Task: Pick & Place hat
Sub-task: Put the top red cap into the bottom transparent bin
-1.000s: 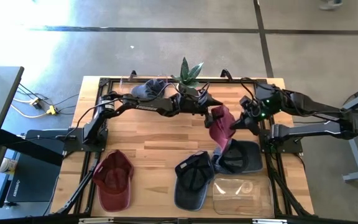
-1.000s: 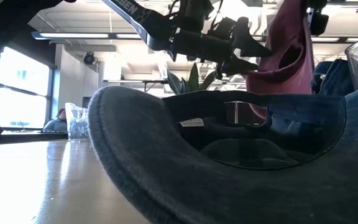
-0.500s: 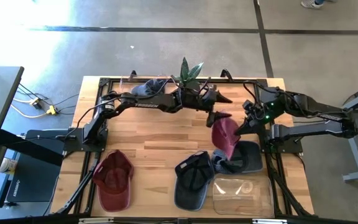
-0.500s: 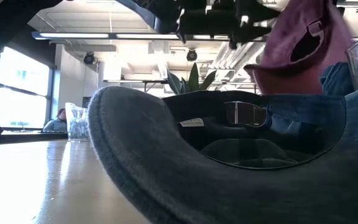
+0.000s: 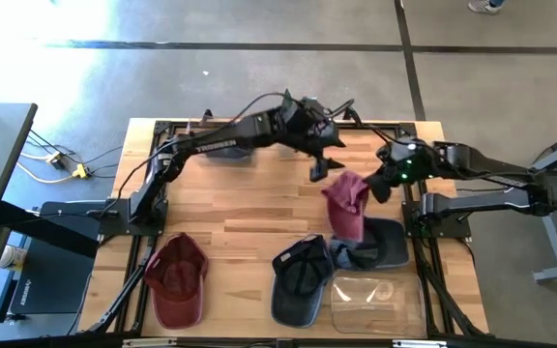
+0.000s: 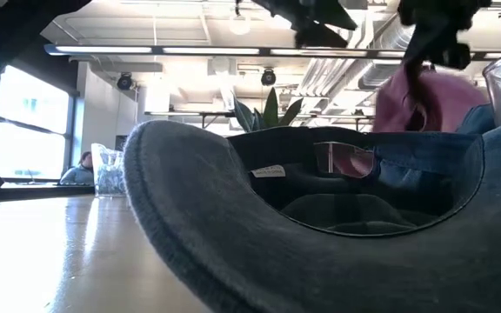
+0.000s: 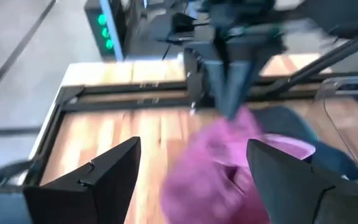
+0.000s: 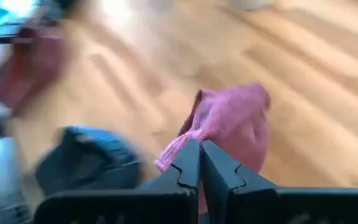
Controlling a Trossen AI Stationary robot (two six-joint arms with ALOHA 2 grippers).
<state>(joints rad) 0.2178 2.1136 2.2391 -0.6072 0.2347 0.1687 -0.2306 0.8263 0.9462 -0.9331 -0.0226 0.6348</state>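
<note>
Left end effector (image 5: 319,166) withdrawn, maroon hat (image 5: 347,201) lowered

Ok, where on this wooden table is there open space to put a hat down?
Bare wood fills the middle of the wooden table, between the flat maroon cap and the hanging pink cap. The corner with two navy caps and the clear plastic box is crowded.

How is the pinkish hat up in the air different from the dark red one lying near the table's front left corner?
The pink hat hangs crumpled from the right end effector, shut on its fabric, above the dark hats on the table's right side. The dark red hat lies untouched on the wood with its hollow inside facing up, keeping its cap shape, far from both arms. The pink hat is paler; the other is a deeper maroon. Both are brimmed caps.
</note>
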